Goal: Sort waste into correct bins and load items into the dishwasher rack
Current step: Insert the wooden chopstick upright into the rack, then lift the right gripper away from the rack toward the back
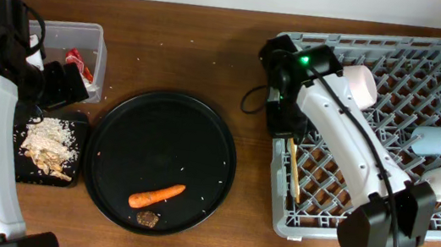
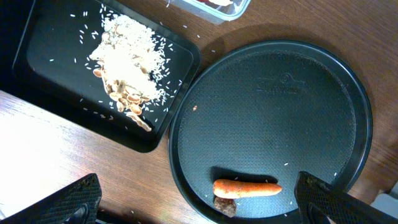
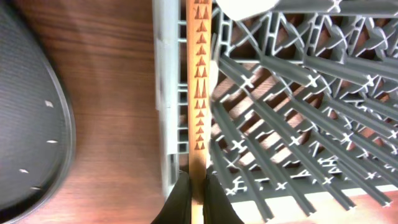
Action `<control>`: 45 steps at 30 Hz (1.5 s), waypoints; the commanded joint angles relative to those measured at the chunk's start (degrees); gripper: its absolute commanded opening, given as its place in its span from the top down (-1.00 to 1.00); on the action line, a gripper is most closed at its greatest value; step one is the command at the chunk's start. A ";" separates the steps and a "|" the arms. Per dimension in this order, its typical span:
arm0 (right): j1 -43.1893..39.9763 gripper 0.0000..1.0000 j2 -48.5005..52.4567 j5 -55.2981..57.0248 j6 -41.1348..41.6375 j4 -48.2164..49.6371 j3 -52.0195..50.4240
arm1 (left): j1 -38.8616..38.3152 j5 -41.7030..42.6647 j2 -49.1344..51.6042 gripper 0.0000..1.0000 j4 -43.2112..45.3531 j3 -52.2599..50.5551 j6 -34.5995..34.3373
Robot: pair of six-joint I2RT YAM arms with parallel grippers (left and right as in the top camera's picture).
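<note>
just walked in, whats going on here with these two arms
The right gripper is shut on a slim tan stick-like utensil, holding it along the left wall of the large grey plastic dishwasher rack, which already holds some cups. The left gripper hangs open beside the large round black tray, where an orange carrot and a small brown bit are not yet sorted.

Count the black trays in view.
2. A shallow black rectangular tray at far left holds pale shredded food scraps; a large round black tray beside it, at centre, holds an orange carrot. None appears hidden.
</note>
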 commanded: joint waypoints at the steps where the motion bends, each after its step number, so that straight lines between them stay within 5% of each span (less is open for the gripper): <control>1: -2.86 0.92 -0.35 0.92 -4.17 1.70 -3.80 | -0.07 0.44 -0.22 -0.98 -0.09 0.04 0.94; 8: -4.52 0.92 -0.33 -0.76 -5.64 6.60 -10.43 | -0.07 0.46 -0.22 -0.98 -0.07 0.04 0.94; 28: -3.74 0.92 -0.35 -5.35 -4.98 0.20 -10.80 | -0.07 0.42 -0.22 -0.99 -0.70 0.04 0.94; 40: -3.91 0.89 -0.33 -4.48 -6.05 12.26 -10.80 | -0.07 0.44 -0.22 -0.98 -0.46 0.04 0.94; 43: -3.91 0.13 -0.33 -1.68 -6.05 12.17 -10.80 | -0.07 0.42 -0.22 -0.98 -0.48 0.04 0.94; 45: -3.91 0.02 -0.35 0.59 -5.92 12.02 -10.49 | -0.07 0.44 -0.22 -0.98 -0.48 0.04 0.94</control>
